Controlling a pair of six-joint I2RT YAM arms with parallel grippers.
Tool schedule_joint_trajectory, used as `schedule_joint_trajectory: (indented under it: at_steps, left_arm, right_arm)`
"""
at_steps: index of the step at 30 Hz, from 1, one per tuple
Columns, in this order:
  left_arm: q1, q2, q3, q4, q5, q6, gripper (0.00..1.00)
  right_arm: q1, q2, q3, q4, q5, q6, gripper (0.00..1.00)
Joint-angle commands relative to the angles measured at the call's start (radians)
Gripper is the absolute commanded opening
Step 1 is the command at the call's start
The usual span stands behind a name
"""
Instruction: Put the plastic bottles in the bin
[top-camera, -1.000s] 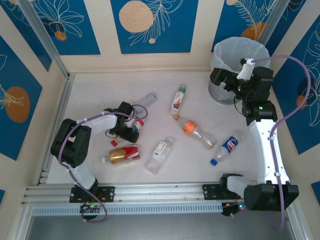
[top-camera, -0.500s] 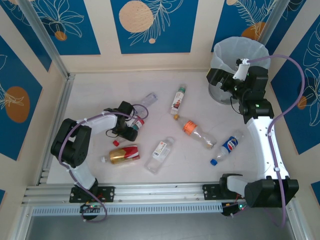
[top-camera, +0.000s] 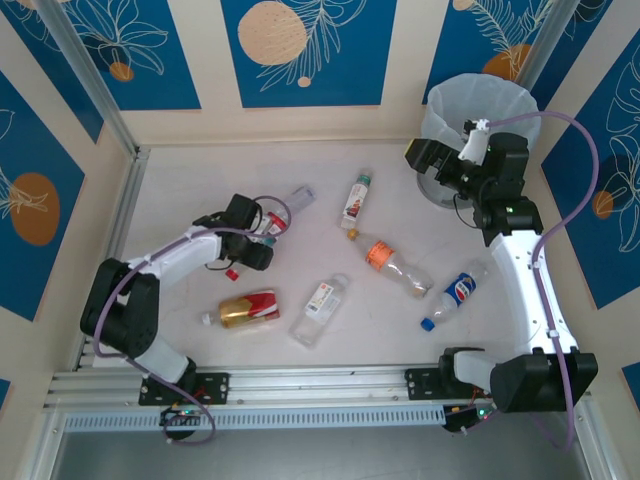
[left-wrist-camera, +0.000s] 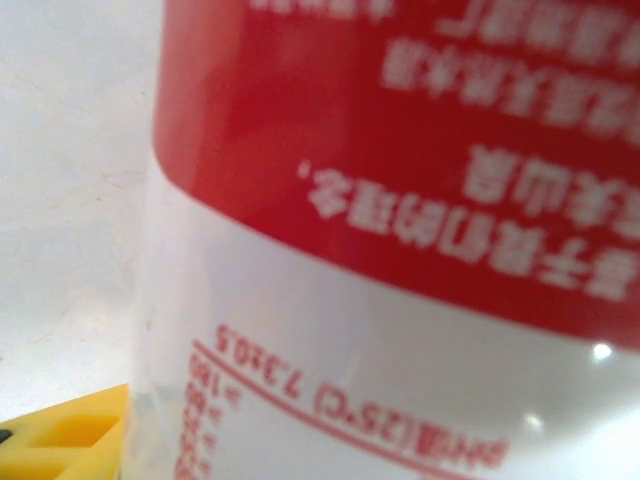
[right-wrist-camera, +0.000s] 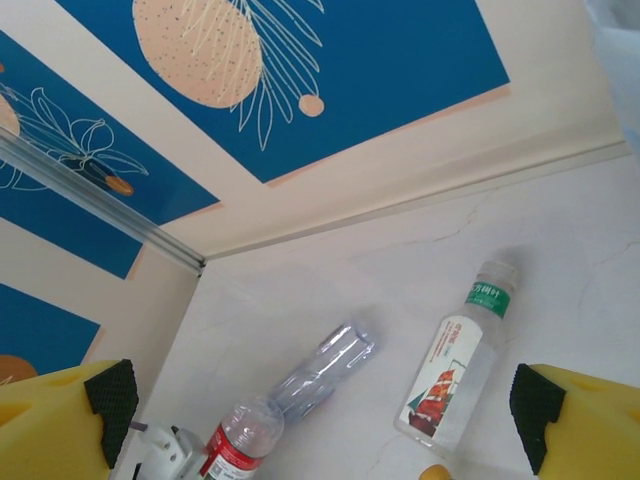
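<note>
My left gripper (top-camera: 262, 232) is closing on a clear bottle with a red and white label (top-camera: 275, 221); that label (left-wrist-camera: 400, 200) fills the left wrist view, beside a yellow finger pad (left-wrist-camera: 70, 440). Other plastic bottles lie on the table: a crushed clear one (top-camera: 298, 198), a green-capped one (top-camera: 356, 200), an orange-labelled one (top-camera: 392, 262), a blue-labelled one (top-camera: 455, 293), a small white-labelled one (top-camera: 320, 310) and a crushed red and gold one (top-camera: 245, 308). My right gripper (top-camera: 425, 162) is open and holds nothing, just left of the grey bin (top-camera: 480, 110).
A red cap (top-camera: 231, 272) is on the bottle between my left gripper's fingers. Low walls with blue panels close off the back and both sides. The right wrist view looks over the green-capped bottle (right-wrist-camera: 460, 375) and the crushed clear bottle (right-wrist-camera: 325, 370).
My left gripper is closing on the red-labelled bottle and has moved it a little toward the back. My right gripper has swung left, away from over the bin.
</note>
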Motion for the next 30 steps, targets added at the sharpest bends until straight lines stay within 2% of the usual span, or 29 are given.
schedule_joint_trajectory:
  at_steps: [1, 6, 10, 14, 20, 30]
  left_arm:
    - [-0.003, -0.059, -0.006, 0.024, -0.006, -0.017, 0.63]
    - [-0.018, -0.116, 0.028, 0.027, -0.040, -0.050, 0.63]
    - [-0.049, -0.137, 0.080, 0.027, 0.047, -0.081, 0.63]
    - [-0.115, -0.123, 0.135, 0.037, 0.085, -0.100, 0.63]
    - [-0.176, -0.088, 0.195, 0.102, 0.264, -0.136, 0.63]
    - [-0.214, -0.063, 0.234, 0.200, 0.457, -0.182, 0.63]
  right_arm:
    - [0.018, -0.007, -0.029, -0.022, -0.033, 0.032, 0.98]
    - [0.045, -0.010, -0.065, -0.006, -0.076, 0.139, 0.97]
    - [0.099, -0.012, -0.095, 0.020, -0.087, 0.179, 0.97]
    - [0.153, -0.003, -0.111, 0.030, -0.070, 0.168, 0.97]
    - [0.211, 0.029, -0.133, 0.118, -0.126, 0.169, 0.97]
    - [0.277, 0.057, -0.179, 0.298, -0.197, 0.142, 1.00]
